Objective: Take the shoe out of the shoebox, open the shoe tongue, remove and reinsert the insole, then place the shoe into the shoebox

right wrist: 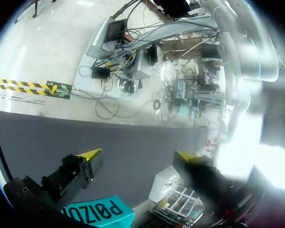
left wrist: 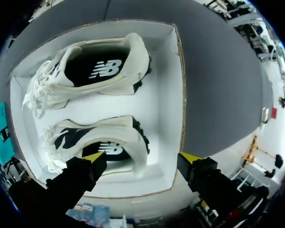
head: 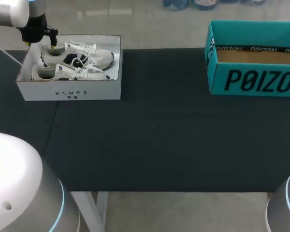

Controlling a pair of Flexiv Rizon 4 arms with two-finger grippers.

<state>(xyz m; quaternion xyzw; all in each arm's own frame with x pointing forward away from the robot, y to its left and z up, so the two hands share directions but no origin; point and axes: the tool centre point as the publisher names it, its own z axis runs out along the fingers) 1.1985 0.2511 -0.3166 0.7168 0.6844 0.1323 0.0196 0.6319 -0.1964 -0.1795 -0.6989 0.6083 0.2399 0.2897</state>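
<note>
While both shoes lie in the white shoebox (head: 67, 92) at the counter's (head: 159, 135) far left corner, nothing of the task looks done yet. The left fingers (head: 53, 48) hang over the box's far left corner, spread open and holding nothing. The pair lies lengthwise in the box, long axes along the counter's far edge, heels toward the box's left end wall (left wrist: 179, 90) and toes toward the counter's right side.

In the left wrist view the far shoe (left wrist: 104, 142) is the one under the left fingers (left wrist: 85, 173). One yellow tip sits over its heel collar, the other beyond the end wall, outside the box, so the line between the tips runs roughly along the shoe's length. The near shoe (left wrist: 99, 66) lies ahead of them, apart from the first.

As I judge it, the grasp turns on that offset. The outer finger must come inboard, into the gap between heel and wall, before a descent can pinch the heel.

The right fingers (right wrist: 80, 166) are also open and empty, above bare counter with the teal box (right wrist: 99, 211) just under them. That box (head: 253, 77) stands at the far right corner, well apart from the shoes, so the left arm is plainly the nearer one.
</note>
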